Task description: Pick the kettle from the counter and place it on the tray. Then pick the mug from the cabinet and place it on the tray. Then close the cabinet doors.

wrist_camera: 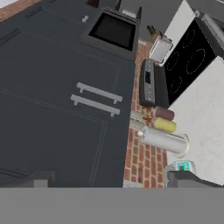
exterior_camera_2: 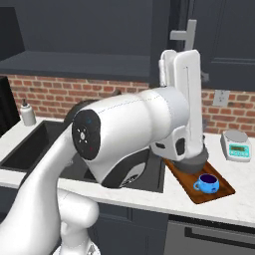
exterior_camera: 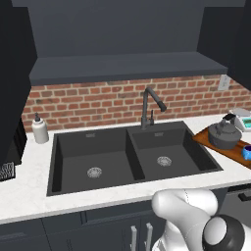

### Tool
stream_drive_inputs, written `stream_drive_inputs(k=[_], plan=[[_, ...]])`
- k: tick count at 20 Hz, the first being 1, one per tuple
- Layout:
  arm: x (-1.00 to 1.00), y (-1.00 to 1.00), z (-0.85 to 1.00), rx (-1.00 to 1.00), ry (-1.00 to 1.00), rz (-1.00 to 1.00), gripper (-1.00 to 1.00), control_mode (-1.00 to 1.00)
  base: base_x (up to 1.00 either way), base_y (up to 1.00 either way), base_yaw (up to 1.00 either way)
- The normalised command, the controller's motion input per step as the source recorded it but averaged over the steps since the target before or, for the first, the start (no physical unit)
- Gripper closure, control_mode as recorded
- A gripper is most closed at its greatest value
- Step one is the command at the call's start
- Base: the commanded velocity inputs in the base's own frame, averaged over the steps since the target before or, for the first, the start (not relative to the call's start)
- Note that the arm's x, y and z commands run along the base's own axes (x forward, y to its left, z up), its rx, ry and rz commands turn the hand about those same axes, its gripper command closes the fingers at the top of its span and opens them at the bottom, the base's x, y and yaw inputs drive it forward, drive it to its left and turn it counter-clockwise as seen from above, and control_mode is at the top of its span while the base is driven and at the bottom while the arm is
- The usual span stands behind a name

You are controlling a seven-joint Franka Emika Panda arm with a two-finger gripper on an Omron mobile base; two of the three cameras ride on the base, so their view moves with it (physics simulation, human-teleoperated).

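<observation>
Left base view: the kettle (exterior_camera: 224, 135) sits on the tray (exterior_camera: 203, 138) at the far right of the desk (exterior_camera: 29, 193), right of the dark double sink (exterior_camera: 128, 157) and its faucet (exterior_camera: 149, 106). The mug (exterior_camera: 247, 152) shows as a blue sliver at the frame edge, on the near end of the tray. A white pump bottle (exterior_camera: 39, 130) stands by the brick wall on the left. Above, the cabinet (exterior_camera: 122, 66) shows its wide dark shelf.

Right base view: the arm blocks the kettle. The mug (exterior_camera_2: 207, 184) stands upright on the tray (exterior_camera_2: 221, 190), near its front edge. A small white and teal scale (exterior_camera_2: 236, 145) rests on the desk (exterior_camera_2: 234, 209) just right of the tray. High up, a slim grey handle (exterior_camera_2: 183, 35) stands on a cabinet door (exterior_camera_2: 224, 40) behind the raised arm.

Hand view: the camera is rolled; dark cabinet fronts with paired silver bars (wrist_camera: 96, 99) run beside brick, and a stove (wrist_camera: 188, 61) and some bottles (wrist_camera: 164, 140) lie beyond. The claw's tips are not clear here; I judge the claw spread wide and carrying nothing.

Both items look delivered, so the doors remain. A door is stiff and hinged, light to swing; its slim handle or outer edge is the place to push, well away from the hinge. The handle may be slick.
</observation>
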Motion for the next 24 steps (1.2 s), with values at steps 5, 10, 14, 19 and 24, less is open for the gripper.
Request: stream_drive_inputs(k=[5, 10, 14, 19, 24], plan=[[0.53, 0.48, -0.12, 0.00, 0.03, 0.16, -1.00, -1.00, 0.00, 0.00, 0.00], [0.52, 0.55, -0.14, 0.00, 0.04, 0.16, -1.00, -1.00, 0.00, 0.00, 0.00], [0.48, 0.62, -0.16, 0.00, 0.07, 0.15, -1.00, -1.00, 0.00, 0.00, 0.00], [0.42, 0.69, -0.22, -0.02, 0.04, 0.14, -1.00, -1.00, 0.00, 0.00, 0.00], [0.47, 0.70, -0.24, -0.04, 0.02, 0.13, -1.00, -1.00, 0.00, 0.00, 0.00]])
